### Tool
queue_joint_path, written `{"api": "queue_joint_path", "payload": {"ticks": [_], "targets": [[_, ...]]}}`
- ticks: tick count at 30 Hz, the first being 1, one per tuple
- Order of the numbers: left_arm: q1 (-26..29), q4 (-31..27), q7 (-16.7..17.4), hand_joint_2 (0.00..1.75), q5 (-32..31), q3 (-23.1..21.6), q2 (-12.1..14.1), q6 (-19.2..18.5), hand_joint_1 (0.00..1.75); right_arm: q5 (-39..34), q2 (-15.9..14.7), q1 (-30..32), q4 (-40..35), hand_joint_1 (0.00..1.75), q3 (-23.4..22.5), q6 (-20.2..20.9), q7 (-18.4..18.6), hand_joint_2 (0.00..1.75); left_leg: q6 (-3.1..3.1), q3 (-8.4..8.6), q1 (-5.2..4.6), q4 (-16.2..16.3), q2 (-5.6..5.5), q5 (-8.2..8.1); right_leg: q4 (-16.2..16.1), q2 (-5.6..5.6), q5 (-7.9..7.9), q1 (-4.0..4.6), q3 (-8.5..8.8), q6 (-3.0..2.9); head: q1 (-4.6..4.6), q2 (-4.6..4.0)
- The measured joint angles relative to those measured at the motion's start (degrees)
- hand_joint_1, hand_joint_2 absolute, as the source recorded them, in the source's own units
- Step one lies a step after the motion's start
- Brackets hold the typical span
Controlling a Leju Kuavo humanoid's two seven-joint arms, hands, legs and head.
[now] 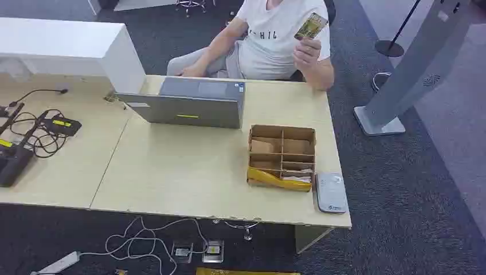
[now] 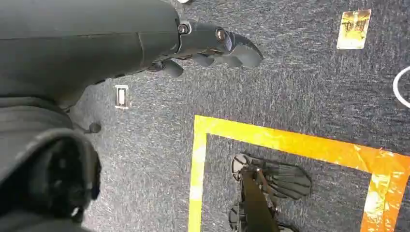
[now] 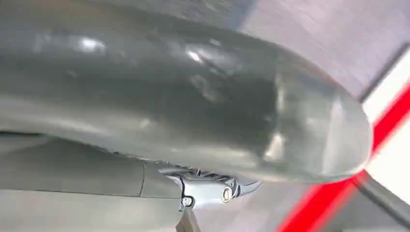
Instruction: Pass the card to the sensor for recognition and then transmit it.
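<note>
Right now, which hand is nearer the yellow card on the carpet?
Left. The left hand hangs above the carpet beside the yellow card; the right hand hangs over red-and-white floor markings.

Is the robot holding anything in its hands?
The left hand hangs over the carpet holding nothing. The right hand is empty too. A person's hand holds the gold card by its lower edge.

A laptop (image 1: 192,103) is sitting on the desk (image 1: 172,172), a compartmented cardboard box (image 1: 282,156) lying near it, cables (image 1: 34,134) trailing at the far end.
</note>
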Motion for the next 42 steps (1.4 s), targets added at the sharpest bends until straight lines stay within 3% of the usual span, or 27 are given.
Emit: {"api": "queue_joint_path", "payload": {"ticks": [3, 7, 14, 19, 21, 23, 28, 31, 35, 39, 42], "targets": [[0.0, 0.0, 0.2, 0.0, -0.2, -0.1, 0.0, -0.4, 0.0, 0.0, -3.4, -1.6, 0.0, 0.0, -0.8, -0.6, -0.4, 0.0, 0.0, -0.02, 0.02, 0.0, -0.01, 0.0, 0.0, -0.01, 0.0, 0.02, 0.0, 0.0, -0.02, 0.0], [0.0, 0.0, 0.2, 0.0, -0.3, -0.5, 0.0, -0.7, 0.0, 1.2, -7.5, -6.0, -0.1, 0.0, -1.7, 0.5, -4.3, 0.0, 0.02, -0.03, -0.06, 0.0, 0.01, -0.01, 0.1, 0.0, 0.0, -0.06, -0.06, 0.0, -0.02, 0.0], [-0.2, 0.2, 0.1, 0.0, -0.3, -1.4, 0.3, -1.5, 0.0, 18.8, -15.9, -22.3, -0.8, 0.0, -1.8, 1.8, -4.4, 0.0, 0.11, -0.12, -0.06, 0.0, -0.17, 0.05, 0.1, -0.23, -0.01, -0.06, -0.06, 0.01, 0.0, 0.0], [-0.2, 0.2, 0.0, 0.0, -0.3, -1.4, 0.3, -1.5, 0.0, 21.8, -18.2, -28.7, -1.2, 0.0, -1.8, 2.7, -4.4, 0.0, 0.14, -0.17, -0.05, 0.0, -0.28, 0.07, 0.1, -0.33, -0.02, -0.04, -0.05, 0.03, 0.0, 0.0], [-0.2, 0.2, 0.0, 0.0, -0.3, -1.4, 0.3, -1.6, 0.0, 22.3, -18.5, -30.0, -1.2, 0.0, -1.8, 3.0, -5.3, 0.0, 0.14, -0.17, -0.06, 0.0, -0.26, 0.06, 0.1, -0.29, -0.02, -0.05, -0.06, 0.03, -0.02, 0.0], [-0.2, 0.2, 0.0, 0.0, -0.3, -1.6, 0.3, -1.7, 0.0, 27.3, -19.0, -33.2, -1.8, 0.0, -1.8, 4.5, -6.5, 0.0, 0.18, -0.28, -0.11, 0.0, -0.24, 0.03, 0.1, -0.27, -0.02, -0.1, -0.07, 0.03, -0.02, 0.0], [-0.7, 0.2, 0.1, 0.0, -0.3, -2.7, 0.3, -2.2, 0.0, 60.7, -18.3, -54.3, -6.0, 0.0, -1.8, 12.8, -3.2, 0.0, 0.26, -0.3, -0.09, 0.0, -0.01, 0.03, 0.2, -0.14, 0.0, -0.08, -0.08, 0.07, -0.09, 0.0], [-0.7, 0.2, 0.2, 0.0, -0.4, -3.3, 0.2, -2.6, 0.0, 70.3, -15.8, -64.9, -9.0, 0.0, -1.8, 16.3, -2.8, 0.0, 0.29, -0.3, -0.06, 0.0, -0.12, 0.14, 0.2, -0.2, 0.02, -0.05, -0.08, 0.07, -0.07, 0.0], [-0.8, 0.2, 0.1, 0.0, -0.4, -4.0, 0.2, -2.6, 0.0, 74.0, -12.4, -73.9, -13.3, 0.0, -1.7, 17.7, -0.8, 0.0, 0.3, -0.22, -0.03, 0.0, -0.35, 0.26, 0.2, -0.41, 0.03, -0.02, -0.1, 0.09, -0.02, 0.0], [-0.8, 0.2, 0.0, 0.0, -0.6, -4.6, 0.3, -3.2, 0.0, 75.6, -9.9, -77.7, -16.2, 0.0, -1.6, 19.9, -2.2, 0.0, 0.29, -0.28, -0.05, 0.0, -0.32, 0.24, 0.2, -0.36, 0.03, -0.03, -0.14, 0.09, -0.02, 0.0], [-0.8, 0.2, -0.2, 0.0, -0.9, -5.4, 0.6, -3.5, 0.0, 79.1, -7.8, -80.1, -20.3, 0.0, -1.5, 21.5, -0.1, 0.0, 0.28, -0.27, -0.07, 0.0, -0.19, 0.23, 0.2, -0.17, 0.03, -0.05, -0.19, 0.09, -0.07, 0.0]]}}
